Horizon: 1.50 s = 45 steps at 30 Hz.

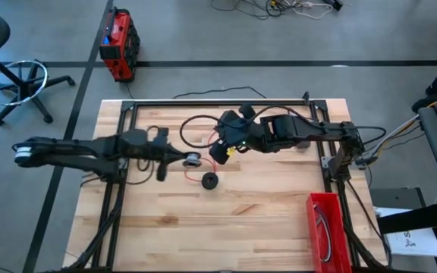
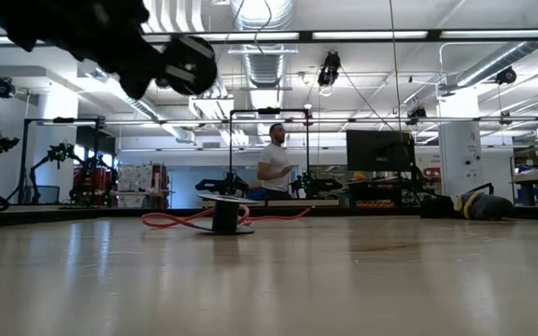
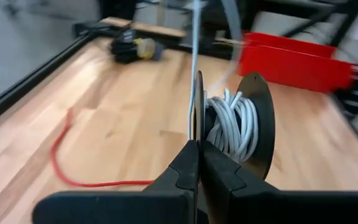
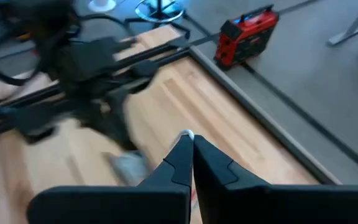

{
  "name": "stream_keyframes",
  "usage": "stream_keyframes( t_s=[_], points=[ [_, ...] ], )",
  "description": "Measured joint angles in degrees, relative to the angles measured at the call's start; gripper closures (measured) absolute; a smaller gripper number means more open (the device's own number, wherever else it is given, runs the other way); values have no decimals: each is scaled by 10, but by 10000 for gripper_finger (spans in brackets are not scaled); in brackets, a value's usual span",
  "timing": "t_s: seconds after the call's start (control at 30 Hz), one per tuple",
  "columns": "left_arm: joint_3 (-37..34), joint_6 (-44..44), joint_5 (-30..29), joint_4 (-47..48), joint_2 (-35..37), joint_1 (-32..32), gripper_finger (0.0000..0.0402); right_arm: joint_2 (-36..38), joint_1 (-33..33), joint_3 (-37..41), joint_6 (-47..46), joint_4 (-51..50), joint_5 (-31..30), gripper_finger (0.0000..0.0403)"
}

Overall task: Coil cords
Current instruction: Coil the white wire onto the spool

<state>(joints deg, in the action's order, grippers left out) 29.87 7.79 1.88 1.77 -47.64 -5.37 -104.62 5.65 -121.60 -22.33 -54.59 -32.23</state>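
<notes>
A white cord [image 3: 232,124] is wound on a black spool [image 3: 257,118] that my left gripper [image 3: 199,152] is shut on, above the table's middle [image 1: 191,159]. One strand [image 3: 194,43] runs up from the spool toward my right gripper [image 4: 187,142], which is shut on a white cord end and hovers just to the right [image 1: 220,149]. A red cord [image 3: 61,163] lies loose on the table around a second black spool [image 2: 224,217], which stands on its flange [image 1: 209,180]. A black cord [image 1: 196,125] lies in a loop behind. My left gripper pinches the rim of the spool's near flange [image 3: 199,109] between its two fingertips, with the flange edge-on between them. The spool is held clear of the table, its axis about level. My right gripper pinches a white cord end [image 4: 186,134] at its fingertips, well above the table.
A red bin [image 1: 326,227] stands at the table's near right corner. Black frame rails [image 1: 218,101] run along the table's far and side edges. A red box [image 1: 117,45] sits on the floor beyond the far left corner. A person [image 2: 274,159] stands far behind the table.
</notes>
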Motion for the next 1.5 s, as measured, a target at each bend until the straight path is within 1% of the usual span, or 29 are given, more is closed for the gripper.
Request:
stream_keyframes(
  t_s=[0.17,0.23,0.33,0.4,0.5,0.67,0.87,0.97,1.07,1.13,1.27,1.5],
  points=[
    [0,51,-83,-81,-94,0,401,-15,0,0,-14,2,39,403],
    [0,66,-109,-111,-126,0,401,-23,0,0,-18,2,42,403],
    [0,60,-116,-130,-161,0,401,-25,0,0,-19,-7,43,403],
    [0,52,-115,-131,-171,1,401,-24,0,0,-20,-19,40,403],
    [0,49,-114,-128,-172,0,401,-21,0,0,-26,-37,37,403],
    [0,41,-114,-115,-155,0,401,-15,0,0,-29,-38,37,403],
    [0,35,-120,-79,-113,0,401,-15,9,0,-57,-76,36,403],
    [0,32,-134,-65,-84,0,401,-15,16,0,-80,-107,36,403],
    [0,32,-135,-62,-57,0,401,-15,23,0,-91,-118,36,403],
    [0,32,-135,-55,-43,0,401,-15,24,0,-92,-114,36,403],
    [0,31,-134,-49,-39,1,401,-14,23,0,-77,-85,35,403],
    [0,34,-119,-58,-84,1,401,-14,21,0,0,28,37,403]
  ],
)
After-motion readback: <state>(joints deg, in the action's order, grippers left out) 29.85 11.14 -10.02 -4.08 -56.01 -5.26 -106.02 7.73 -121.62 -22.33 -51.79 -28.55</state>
